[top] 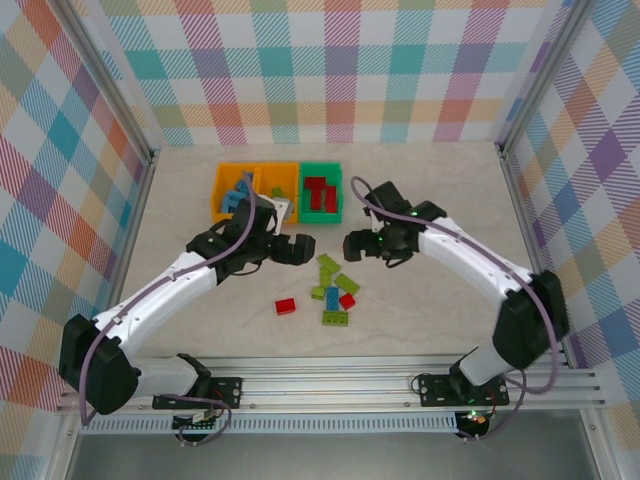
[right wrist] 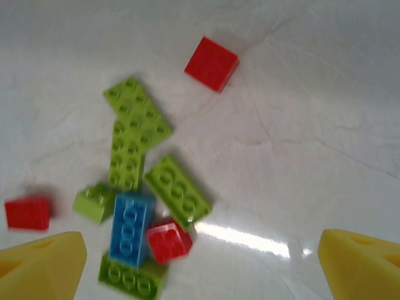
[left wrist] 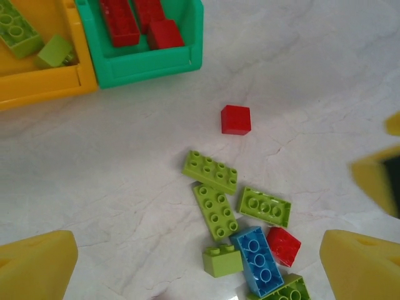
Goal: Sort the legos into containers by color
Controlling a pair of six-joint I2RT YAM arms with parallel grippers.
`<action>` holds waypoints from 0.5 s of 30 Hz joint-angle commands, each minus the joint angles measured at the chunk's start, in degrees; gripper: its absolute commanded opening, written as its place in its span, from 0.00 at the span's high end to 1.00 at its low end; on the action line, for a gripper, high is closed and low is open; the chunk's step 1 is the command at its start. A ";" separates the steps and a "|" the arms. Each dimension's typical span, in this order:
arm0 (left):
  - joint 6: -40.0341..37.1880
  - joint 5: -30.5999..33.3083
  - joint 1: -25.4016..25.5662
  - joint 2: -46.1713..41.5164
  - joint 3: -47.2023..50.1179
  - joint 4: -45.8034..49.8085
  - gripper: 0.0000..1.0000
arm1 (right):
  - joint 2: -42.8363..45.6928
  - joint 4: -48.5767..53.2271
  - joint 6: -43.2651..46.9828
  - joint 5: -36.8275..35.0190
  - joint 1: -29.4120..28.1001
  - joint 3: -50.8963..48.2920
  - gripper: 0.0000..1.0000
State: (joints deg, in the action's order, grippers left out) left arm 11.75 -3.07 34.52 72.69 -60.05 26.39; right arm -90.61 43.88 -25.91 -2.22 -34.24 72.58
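hovering beside the small plastic legos (top: 333, 290), red, blue and lime green, near the three plastic bins (top: 216, 195), your left gripper (top: 297, 248) and right gripper (top: 353, 245) stand wide open, empty: a picking step. next, i think, lower and close on one separate brick.

From above, the white left arm (top: 180, 280) hides the near edge of two orange plastic bins (top: 217, 195). The left wrist view's edges crop a green plastic bin (left wrist: 150, 65) and a lime green studded brick (left wrist: 284, 292).
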 commanded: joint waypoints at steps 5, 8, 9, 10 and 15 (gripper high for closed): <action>-10.98 -12.53 0.61 -4.72 0.88 6.65 0.00 | -17.35 -7.38 -10.75 -4.73 1.02 9.94 0.15; -18.45 -21.62 1.14 -6.66 2.58 8.63 0.00 | -23.30 -7.14 -11.40 -5.09 1.85 14.14 0.16; -20.38 -23.48 1.48 -7.23 3.04 9.36 0.00 | -24.73 -7.00 -11.52 -4.84 2.14 15.30 0.18; -22.95 -25.60 1.75 -7.78 3.55 10.22 0.00 | -26.26 -6.68 -11.60 -5.02 2.33 16.49 0.20; -33.51 -31.14 3.33 -10.03 4.96 15.71 0.00 | -29.99 -4.08 -12.68 -5.78 2.43 19.38 0.32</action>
State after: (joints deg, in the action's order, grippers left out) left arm -12.78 -27.77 36.75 64.25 -55.88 37.04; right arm -119.74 37.56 -36.91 -7.05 -32.01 90.32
